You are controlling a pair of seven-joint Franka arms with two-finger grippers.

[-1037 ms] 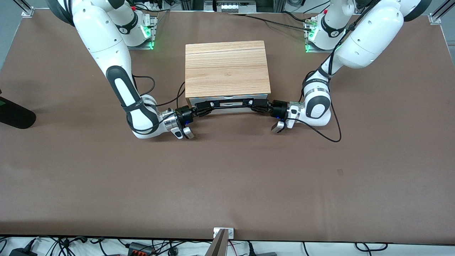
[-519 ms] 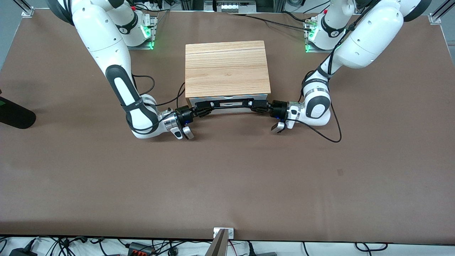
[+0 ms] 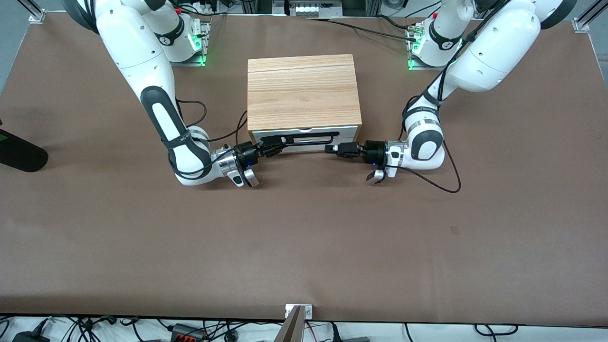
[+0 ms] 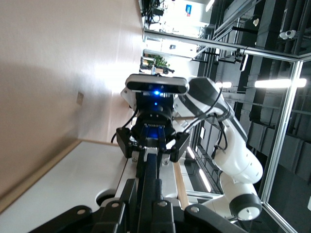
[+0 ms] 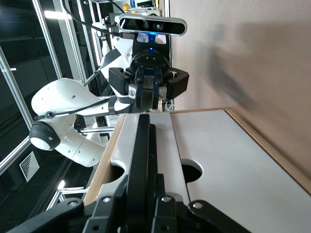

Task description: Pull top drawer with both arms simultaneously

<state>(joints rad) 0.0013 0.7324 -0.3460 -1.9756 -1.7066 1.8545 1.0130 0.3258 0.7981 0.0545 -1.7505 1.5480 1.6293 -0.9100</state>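
Observation:
The top drawer sits under the wooden cabinet top; I see no open gap. Its black bar handle crosses the white front. My right gripper is shut on the handle's end toward the right arm; the bar runs out between its fingers. My left gripper is off the handle, close in front of the lower drawer front, with its fingers together. The right wrist view shows it just past the bar's other end. In the left wrist view the bar lines up with my left gripper.
A black cable loops on the brown table by the left arm's wrist. Another cable hangs by the right arm's forearm. A dark object lies at the table's edge at the right arm's end.
My left gripper has come off the handle's end and moved toward the front camera. The handle's end now shows bare. My right gripper stays on the handle.

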